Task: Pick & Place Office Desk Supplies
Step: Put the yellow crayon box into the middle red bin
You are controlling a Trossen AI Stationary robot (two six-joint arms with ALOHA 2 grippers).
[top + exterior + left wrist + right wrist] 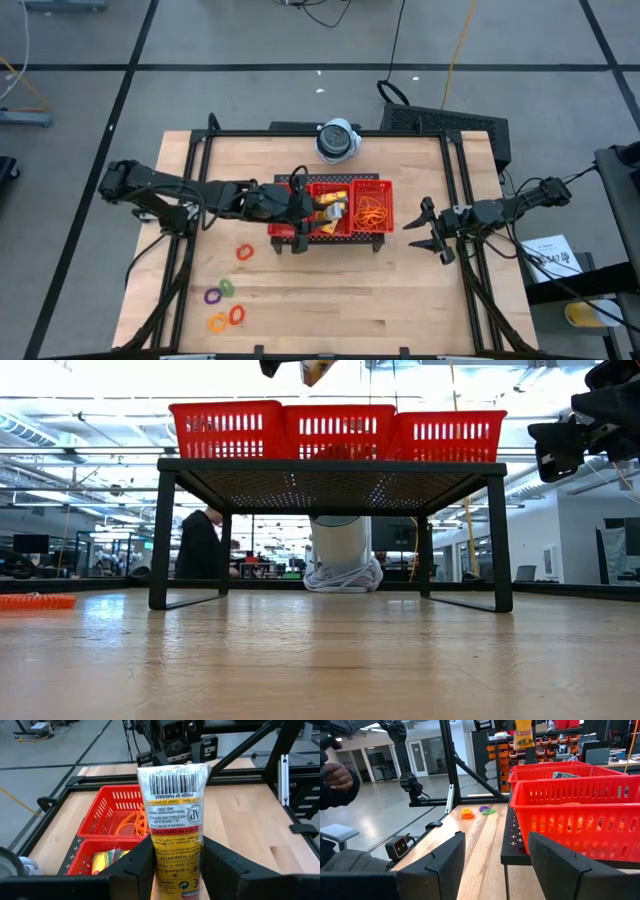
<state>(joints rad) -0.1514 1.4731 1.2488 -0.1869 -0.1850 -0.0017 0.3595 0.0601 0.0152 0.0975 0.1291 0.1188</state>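
Left wrist view puts the left end effector (177, 870) clenched on a yellow labelled packet (175, 815), held upright between its fingers above the red mesh tray (112, 802). From above, that end effector (322, 208) hangs over the tray's middle compartment, where other yellow packets already lie. To place it well, I judge the arm should lower the packet inside the compartment walls before letting go, clear of the divider beside the orange rubber bands (373, 210). Loose rings (226, 300) lie on the table (400, 300), well apart from the tray. Only the wrist camera shows the barcode and the grip; the overhead and low ones show the right end effector (432, 232) waiting released beside the tray.
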